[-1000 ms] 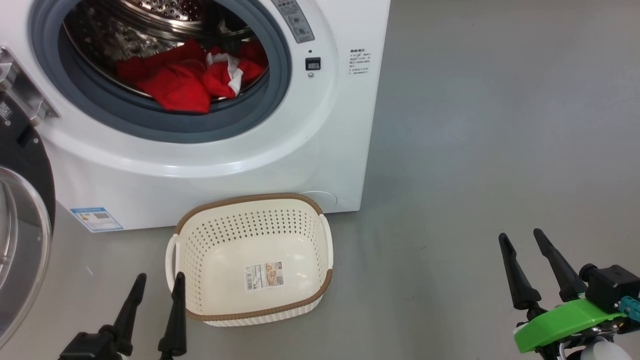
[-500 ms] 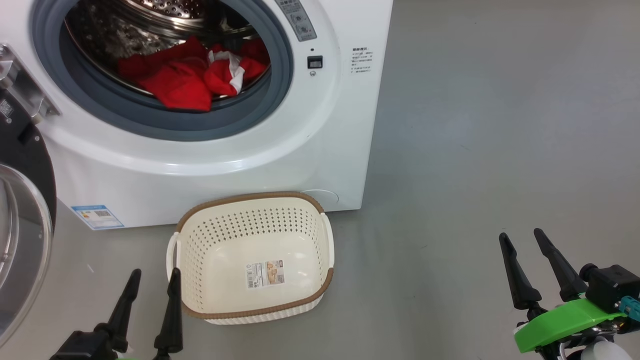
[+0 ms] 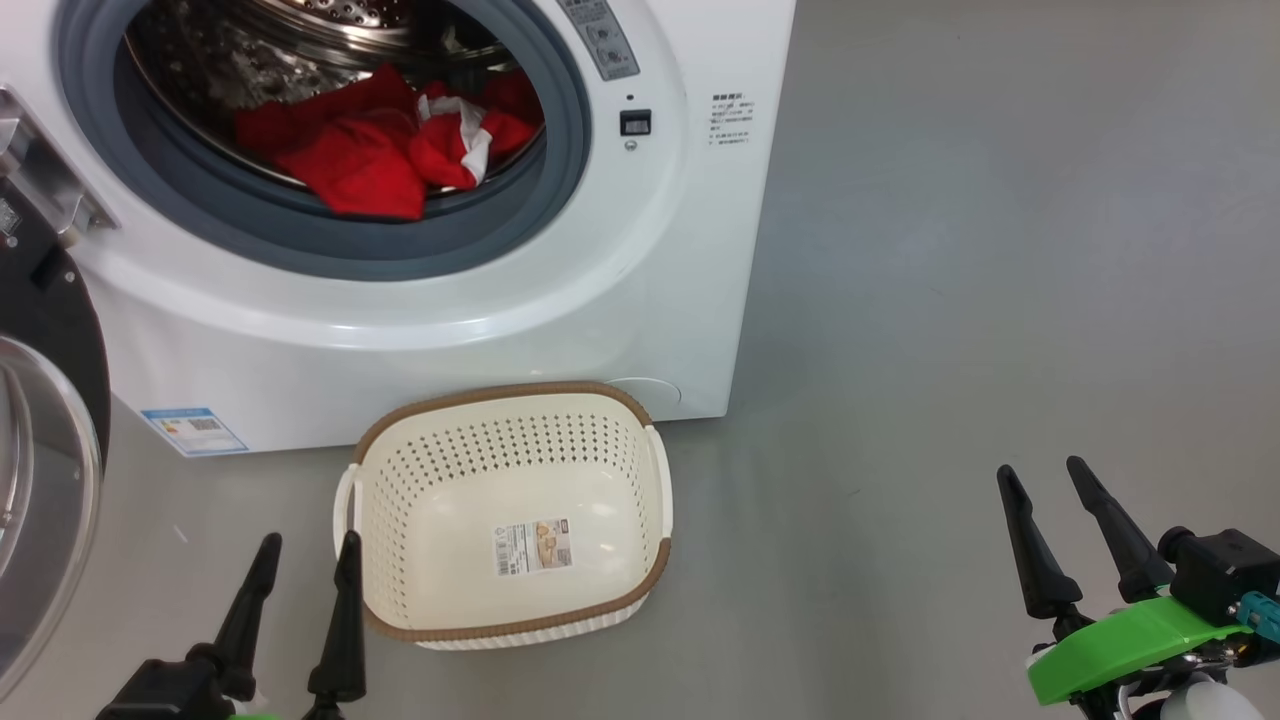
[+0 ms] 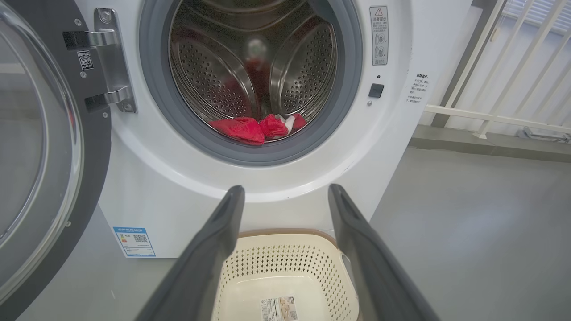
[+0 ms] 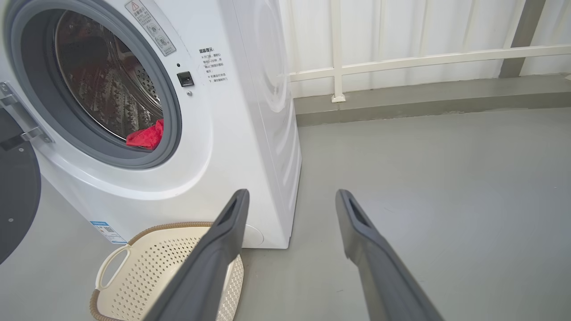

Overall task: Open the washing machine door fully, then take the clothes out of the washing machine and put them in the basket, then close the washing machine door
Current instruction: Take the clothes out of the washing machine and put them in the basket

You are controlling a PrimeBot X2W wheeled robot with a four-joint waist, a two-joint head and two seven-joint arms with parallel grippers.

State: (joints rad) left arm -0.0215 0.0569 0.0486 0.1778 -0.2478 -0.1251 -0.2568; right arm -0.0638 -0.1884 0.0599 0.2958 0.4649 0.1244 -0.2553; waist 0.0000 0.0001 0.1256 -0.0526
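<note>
The clothes (image 3: 380,150) are seen as a red heap with a white part, lying at the bottom front of the steel drum (image 4: 250,67), just behind the grey rubber ring (image 3: 330,250) of the washing machine (image 3: 400,340). How many garments are in the heap cannot be told.

The washing machine door (image 3: 50,480) is swung wide on its hinge to the machine's left side, with its inner face and domed glass turned away from the opening. The 1st step is therefore judged done.

The basket (image 3: 500,395) is set on the floor (image 3: 950,300), just in front of the machine's lower front edge and below the opening. Only a paper label is seen on its bottom, so the 2nd step is judged not yet begun.

The left claw (image 3: 311,540) is held in the air, well above and back from the basket. Its 2 fingers are spread and nothing is between them. The right claw (image 3: 1039,468) is held well apart to the right over bare floor, likewise released and empty.

What is left: the drum is to be reached into, the clothes are to be lifted out and dropped into the basket, and the door is to be closed.
</note>
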